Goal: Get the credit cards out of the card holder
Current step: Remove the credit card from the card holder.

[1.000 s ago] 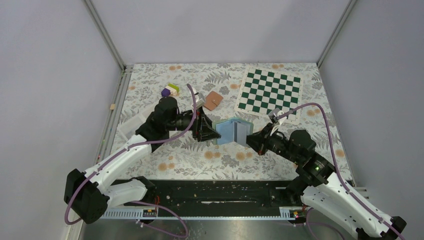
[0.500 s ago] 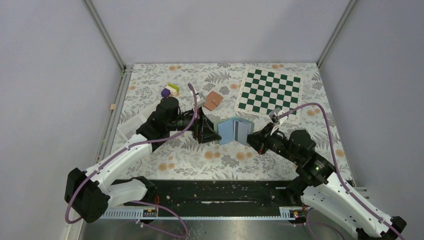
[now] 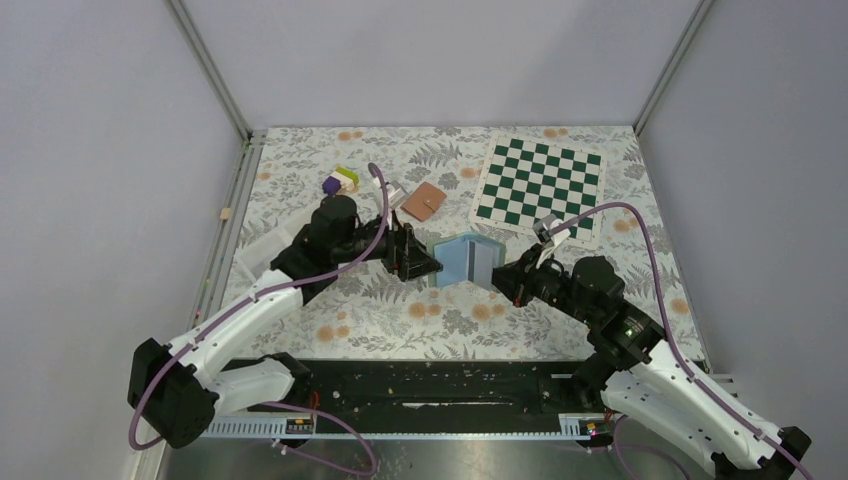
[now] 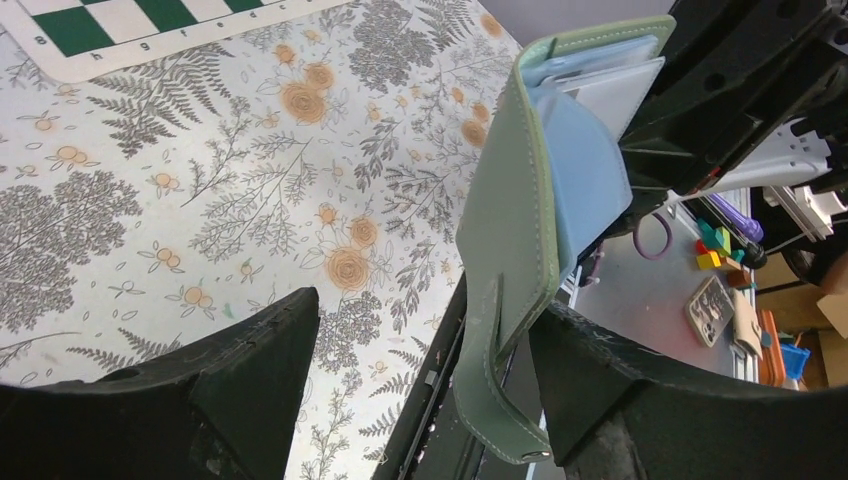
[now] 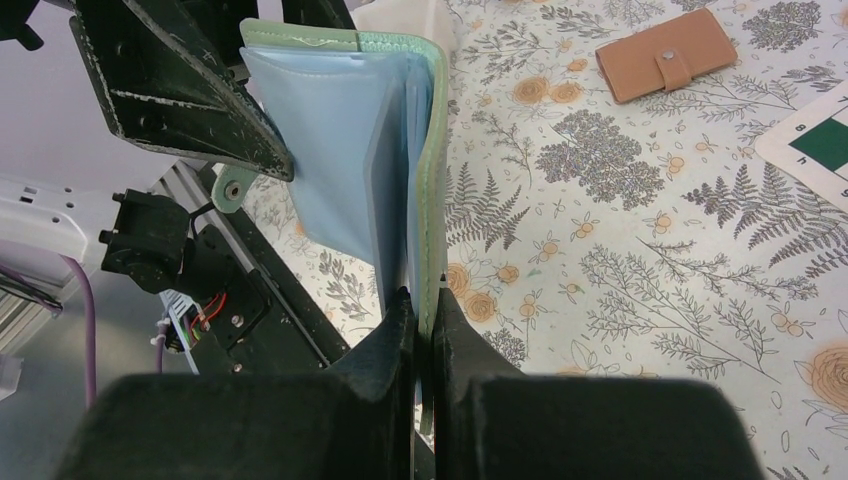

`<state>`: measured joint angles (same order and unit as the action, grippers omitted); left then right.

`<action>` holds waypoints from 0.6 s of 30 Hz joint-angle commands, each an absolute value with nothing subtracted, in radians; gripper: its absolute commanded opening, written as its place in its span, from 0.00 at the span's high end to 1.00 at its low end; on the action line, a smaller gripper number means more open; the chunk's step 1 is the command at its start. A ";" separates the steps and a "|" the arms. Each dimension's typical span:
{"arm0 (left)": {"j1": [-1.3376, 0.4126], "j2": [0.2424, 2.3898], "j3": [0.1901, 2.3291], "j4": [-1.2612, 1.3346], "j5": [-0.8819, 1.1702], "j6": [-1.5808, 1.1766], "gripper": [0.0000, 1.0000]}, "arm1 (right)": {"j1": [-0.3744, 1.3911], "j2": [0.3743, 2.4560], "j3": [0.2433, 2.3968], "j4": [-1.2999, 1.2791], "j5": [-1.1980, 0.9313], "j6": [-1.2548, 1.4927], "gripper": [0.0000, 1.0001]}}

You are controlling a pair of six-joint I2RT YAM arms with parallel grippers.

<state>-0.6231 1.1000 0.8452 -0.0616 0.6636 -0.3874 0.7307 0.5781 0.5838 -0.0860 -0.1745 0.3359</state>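
The card holder (image 3: 465,260) has a green cover and pale blue plastic pages. It stands open and upright above the table between my two grippers. My right gripper (image 3: 500,280) is shut on the edge of the green cover (image 5: 432,180), and the blue pages (image 5: 340,160) fan out to the left. My left gripper (image 3: 425,265) is open at the holder's other side. In the left wrist view (image 4: 420,310) the other cover and its snap strap (image 4: 510,300) hang between the jaws, close against the right finger. No yellow-orange credit cards show; they are hidden.
A brown snap wallet (image 3: 425,201) lies on the floral cloth behind the holder and also shows in the right wrist view (image 5: 665,55). A green-and-white chessboard mat (image 3: 540,182) lies at the back right. Small purple and yellow blocks (image 3: 340,180) lie at the back left.
My left wrist has turned a little and its jaws have opened wider round the holder's left cover. The right gripper and the holder have shifted slightly.
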 commanded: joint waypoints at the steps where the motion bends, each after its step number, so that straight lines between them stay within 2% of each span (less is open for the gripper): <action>1: -0.622 1.055 0.876 -0.047 0.586 -0.435 0.24 | 0.727 0.570 0.609 -0.075 -0.158 0.325 1.00; 18: -0.633 1.069 0.809 0.038 0.600 -0.561 0.23 | 0.727 0.612 0.638 -0.110 -0.156 0.347 1.00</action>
